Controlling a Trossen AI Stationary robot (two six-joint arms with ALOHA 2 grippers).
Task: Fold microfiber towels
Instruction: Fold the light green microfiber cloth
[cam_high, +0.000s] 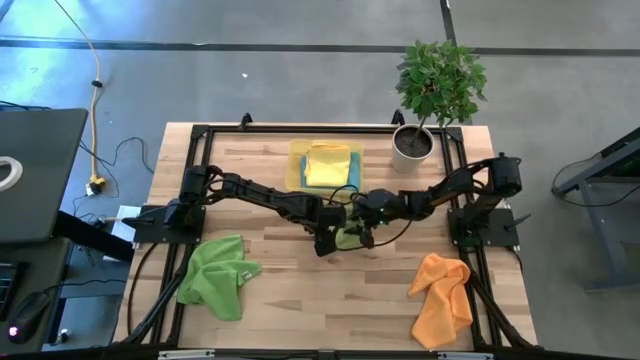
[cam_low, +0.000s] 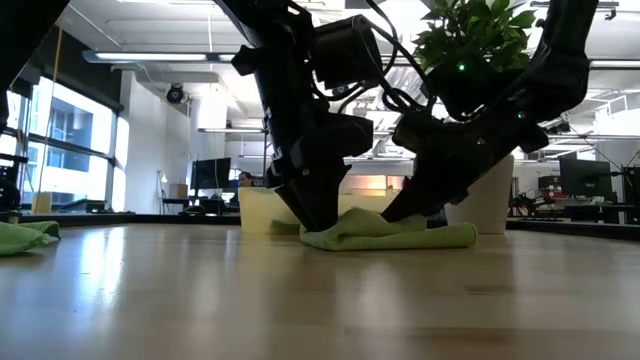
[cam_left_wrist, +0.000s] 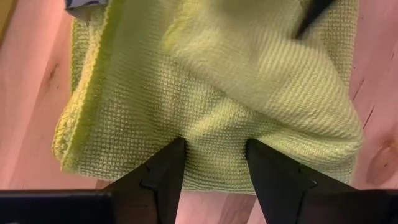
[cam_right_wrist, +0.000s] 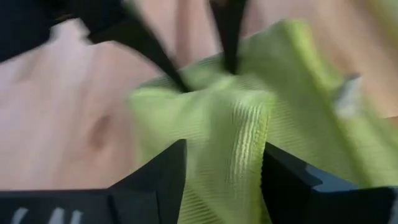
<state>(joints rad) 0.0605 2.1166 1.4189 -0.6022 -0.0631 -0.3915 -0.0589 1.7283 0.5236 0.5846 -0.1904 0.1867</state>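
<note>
Wooden table (cam_high: 300, 290) carries everything. Potted plant (cam_high: 432, 85) at far right corner. Yellow tray (cam_high: 296, 165) at far middle, yellow towel (cam_high: 327, 165) over blue towel (cam_high: 353, 172) in it. Orange towel (cam_high: 442, 296) crumpled near right edge; green towel (cam_high: 218, 276) crumpled near left. Second green towel (cam_low: 390, 231), folded, at table centre. Left gripper (cam_left_wrist: 214, 158) spread, fingertips pressing down on folded towel's edge. Right gripper (cam_right_wrist: 224, 165) likewise parted, fingers straddling raised fold of same towel; neither clamps cloth.
</note>
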